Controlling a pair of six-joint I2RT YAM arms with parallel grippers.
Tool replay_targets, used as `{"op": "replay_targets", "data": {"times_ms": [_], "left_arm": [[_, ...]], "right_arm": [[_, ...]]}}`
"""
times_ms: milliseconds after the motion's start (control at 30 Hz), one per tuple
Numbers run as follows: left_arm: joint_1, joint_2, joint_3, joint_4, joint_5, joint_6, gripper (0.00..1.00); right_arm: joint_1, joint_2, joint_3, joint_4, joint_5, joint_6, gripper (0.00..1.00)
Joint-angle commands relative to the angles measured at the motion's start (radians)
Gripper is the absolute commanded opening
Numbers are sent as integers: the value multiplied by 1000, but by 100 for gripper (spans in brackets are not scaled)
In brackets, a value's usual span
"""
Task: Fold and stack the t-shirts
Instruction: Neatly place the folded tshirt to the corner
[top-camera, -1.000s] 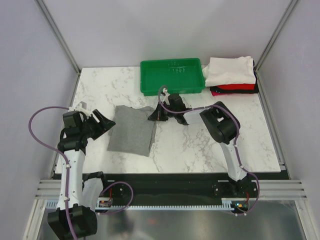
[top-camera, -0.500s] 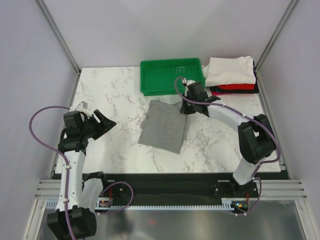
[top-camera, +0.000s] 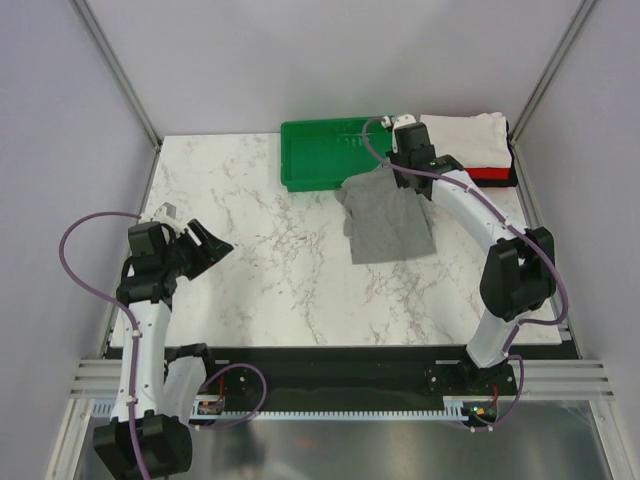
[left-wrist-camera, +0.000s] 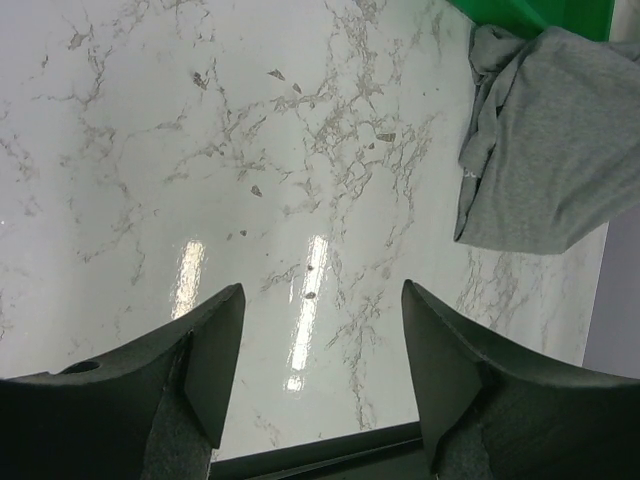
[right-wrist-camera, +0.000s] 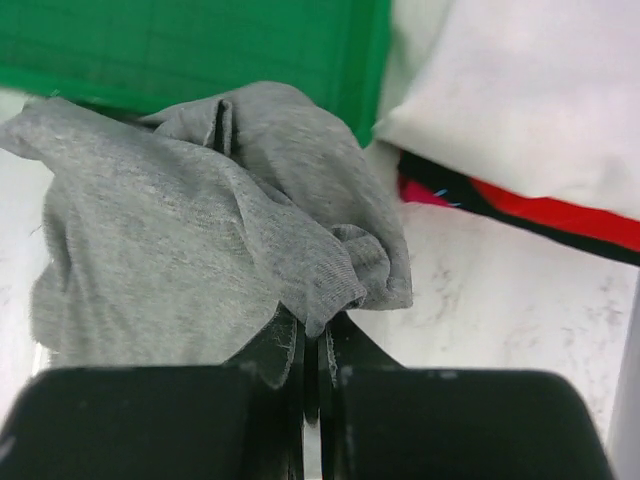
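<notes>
Clearly the right hand (top-camera: 392, 172) pinches the grey t-shirt (top-camera: 392, 218), its length running toward the near edge; left hand (top-camera: 216, 244) open.

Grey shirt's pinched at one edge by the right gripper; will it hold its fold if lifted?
Probably not: the grey shirt bunches and sags where the right gripper pinches it, so it looks floppy. Thin knit, so likely light. Its trailing end may drag on the table.

The shirt (top-camera: 388, 215) is heather-grey, the tray (top-camera: 320, 150) green, the folded shirts (top-camera: 460, 140) white, red and black, the table (top-camera: 250, 200) grey-veined white.
</notes>
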Motion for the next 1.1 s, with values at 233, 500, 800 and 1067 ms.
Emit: {"op": "replay_targets", "data": {"times_ms": [233,500,800,1067], "left_arm": [[-10,18,-3,36,1,29,70],[-16,29,-3,36,-2,29,70],[-16,30,-3,36,-7,28,69],[-19,36,-3,36,-5,29,69]], "right_arm": [[-86,63,233,-10,114,-120,0],[-120,72,351,3,97,-132,0],[-145,71,473,3,143,-138,0],[-195,128,584,3,146,-126,0]]}}
